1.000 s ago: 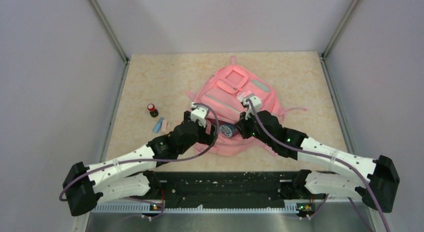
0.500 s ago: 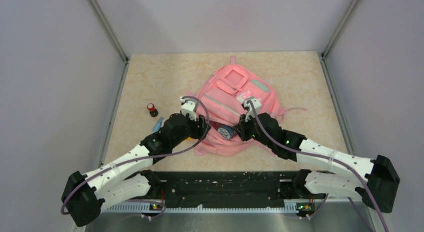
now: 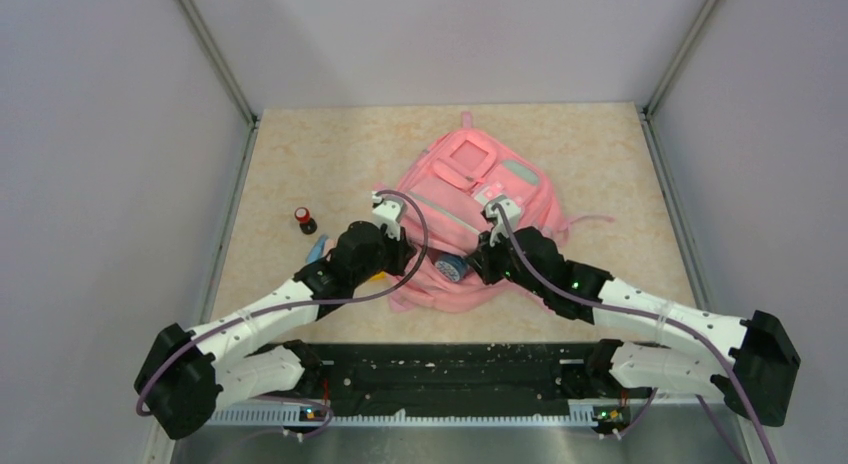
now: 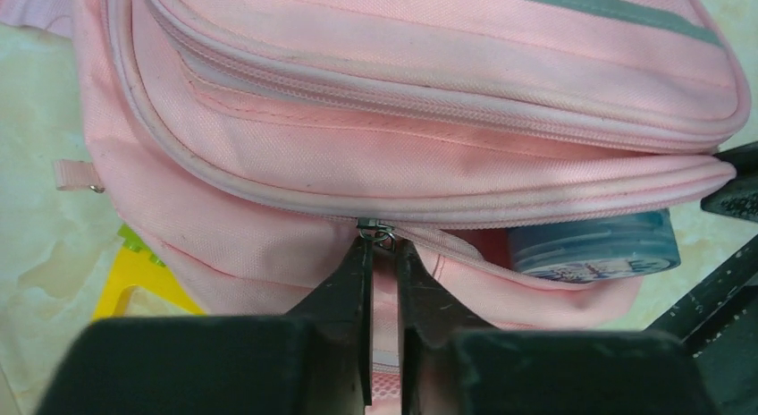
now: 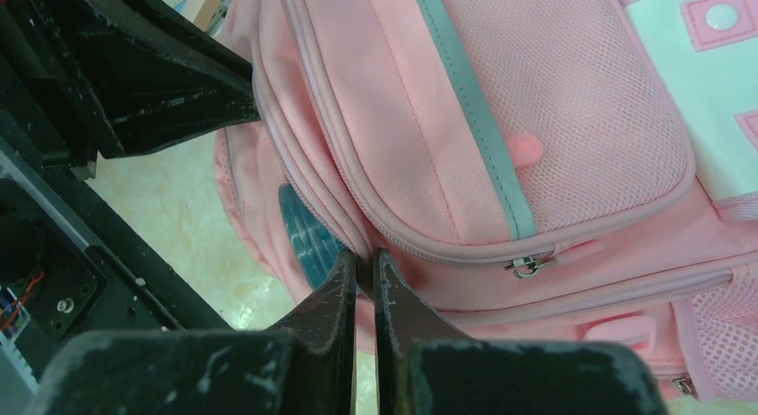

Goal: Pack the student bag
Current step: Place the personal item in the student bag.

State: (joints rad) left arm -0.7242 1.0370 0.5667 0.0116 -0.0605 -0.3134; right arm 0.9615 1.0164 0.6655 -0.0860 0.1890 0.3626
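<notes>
**A:** Where's the bag?
**B:** Soft pink fabric student bag (image 3: pixel 470 179) lies mid surface (image 3: pixel 330 149), mouth end toward the arm bases. Small red-capped bottle (image 3: pixel 303 219) stands well left of it.
**A:** Jaws?
**B:** Left gripper (image 4: pixel 384 247) jaws are closed on the pink fabric zipper pull (image 4: pixel 384 290), right at the slider. Round blue tub (image 4: pixel 590 245) shows in the open gap. Right gripper (image 5: pixel 365 257) jaws are pinched shut on the bag's rim.
**A:** Zip line?
**B:** Runs left jaws to right jaws, I'd say. Left arm is nearer the slider, so it pulls rightward.
</notes>
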